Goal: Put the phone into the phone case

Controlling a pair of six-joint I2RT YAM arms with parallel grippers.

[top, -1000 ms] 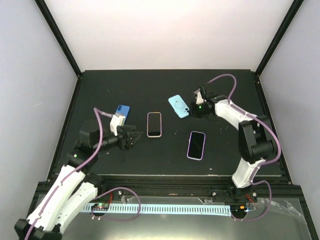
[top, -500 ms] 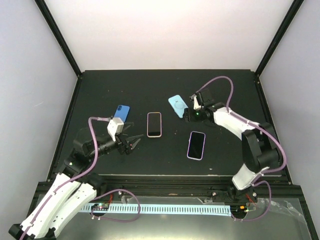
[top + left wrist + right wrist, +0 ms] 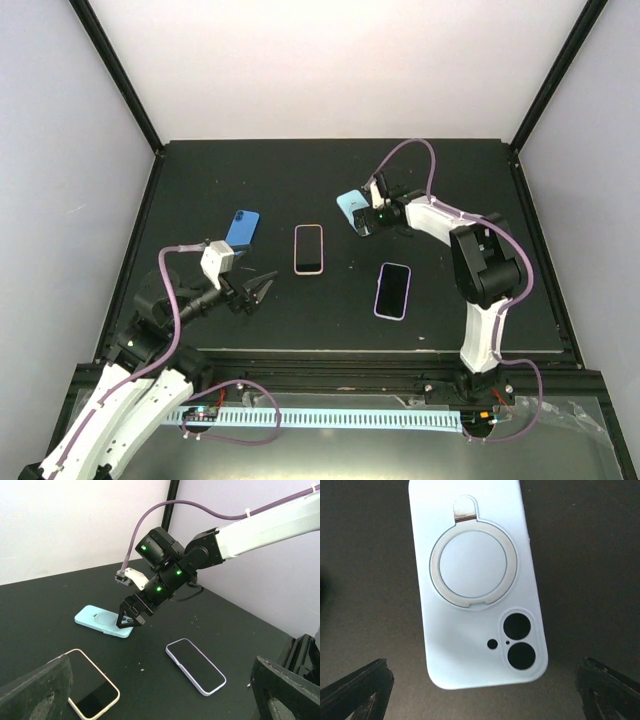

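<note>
The light blue phone case (image 3: 475, 585) lies back up on the black table, its ring holder and camera holes showing. My right gripper (image 3: 480, 695) hovers open just above the case's camera end, one fingertip at each side. In the top view the case (image 3: 347, 204) sits at the middle right, partly under the right gripper (image 3: 364, 224). A cream-edged phone (image 3: 309, 248) and a lavender-edged phone (image 3: 393, 289) lie screen up nearby. My left gripper (image 3: 258, 292) hangs open and empty at the near left, pointing toward both phones (image 3: 195, 666).
A blue phone-shaped item (image 3: 243, 227) lies at the left, behind the left gripper. Black frame posts and white walls border the table (image 3: 450, 180). A cable rail runs along the near edge.
My right gripper has swung left from beside the case to over its end and gone from shut to open. The left arm has pulled back toward the near left, jaws wider.
</note>
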